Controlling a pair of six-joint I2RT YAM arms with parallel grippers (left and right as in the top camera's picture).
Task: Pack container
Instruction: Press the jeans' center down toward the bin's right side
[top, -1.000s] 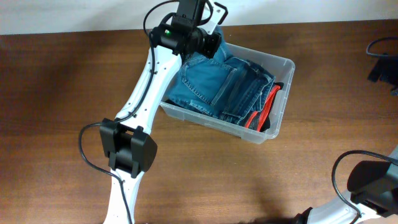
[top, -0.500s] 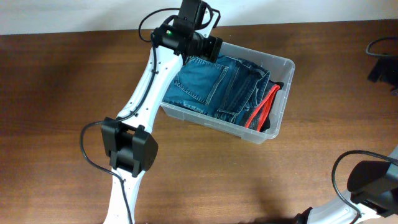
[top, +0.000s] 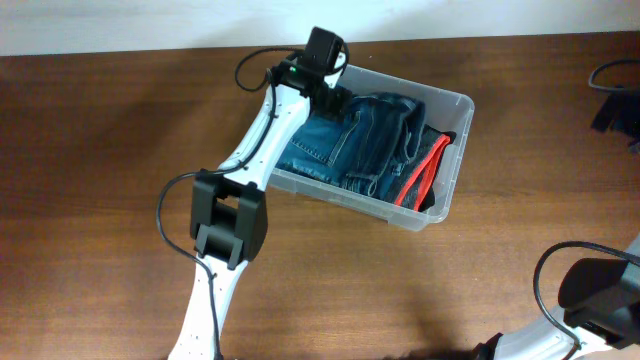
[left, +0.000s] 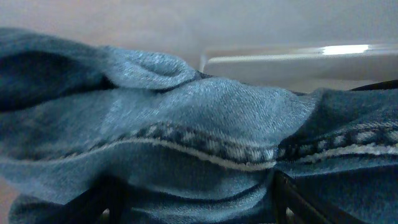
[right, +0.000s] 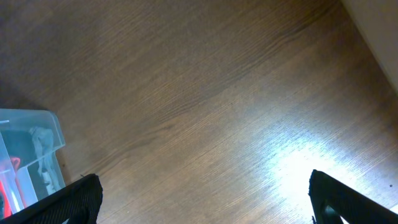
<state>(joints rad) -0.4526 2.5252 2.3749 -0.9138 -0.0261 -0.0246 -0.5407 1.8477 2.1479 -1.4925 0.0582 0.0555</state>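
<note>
The clear plastic container (top: 458, 135) stands at the back middle of the table. Folded blue jeans (top: 365, 140) fill most of it, and a red and black item (top: 425, 178) lies along its right side. My left gripper (top: 335, 100) is down inside the container's back left corner, on the jeans. In the left wrist view the jeans (left: 199, 124) fill the frame, my left gripper's fingers (left: 193, 211) are spread wide with denim between them, and the container's rim (left: 298, 57) shows behind. My right gripper (right: 205, 199) is open and empty above bare table, with a container corner (right: 31, 140) at its left.
The brown wooden table (top: 500, 260) surrounds the container. The left arm's elbow (top: 228, 218) hangs over the table left of centre. The right arm's elbow (top: 600, 290) is at the bottom right. My right gripper hangs at the right edge.
My left gripper has moved down into the container onto the jeans, which are now bunched tighter. The left elbow has shifted right. The right arm has not moved.
</note>
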